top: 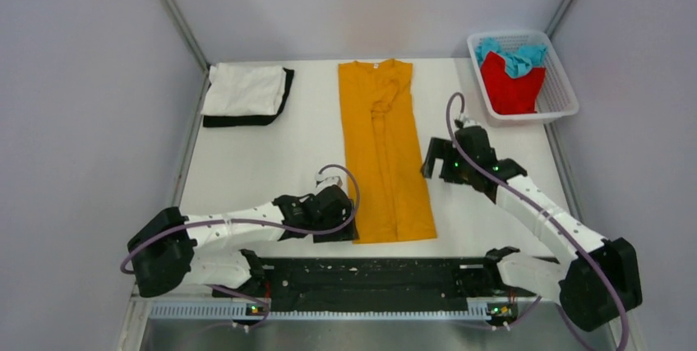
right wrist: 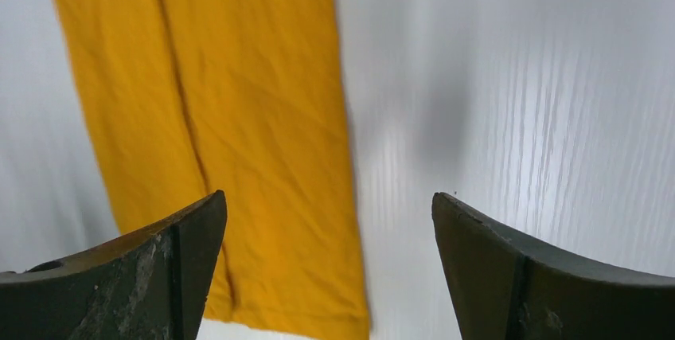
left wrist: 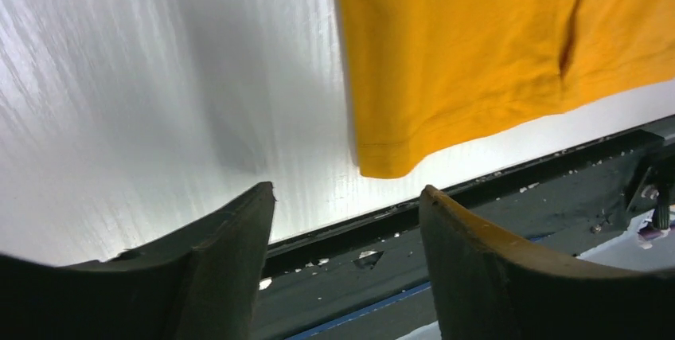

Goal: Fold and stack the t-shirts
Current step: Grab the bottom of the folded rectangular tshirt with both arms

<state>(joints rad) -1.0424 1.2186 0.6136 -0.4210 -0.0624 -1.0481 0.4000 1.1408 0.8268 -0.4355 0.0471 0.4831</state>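
Note:
The orange-yellow t-shirt (top: pixel 385 150) lies flat in the middle of the table, folded into a long narrow strip with its collar at the far end. It also shows in the left wrist view (left wrist: pixel 477 53) and the right wrist view (right wrist: pixel 231 133). My left gripper (top: pixel 341 221) is open and empty, low by the shirt's near left corner. My right gripper (top: pixel 438 160) is open and empty, just right of the shirt's right edge. A folded white t-shirt (top: pixel 245 90) lies on a folded black one (top: pixel 246 119) at the far left. The red (top: pixel 511 84) and teal (top: pixel 514 57) t-shirts sit crumpled in the basket.
The white mesh basket (top: pixel 565 96) stands at the far right corner. A black rail (top: pixel 370 273) runs along the near edge between the arm bases. Grey walls close in the table on the left, right and back.

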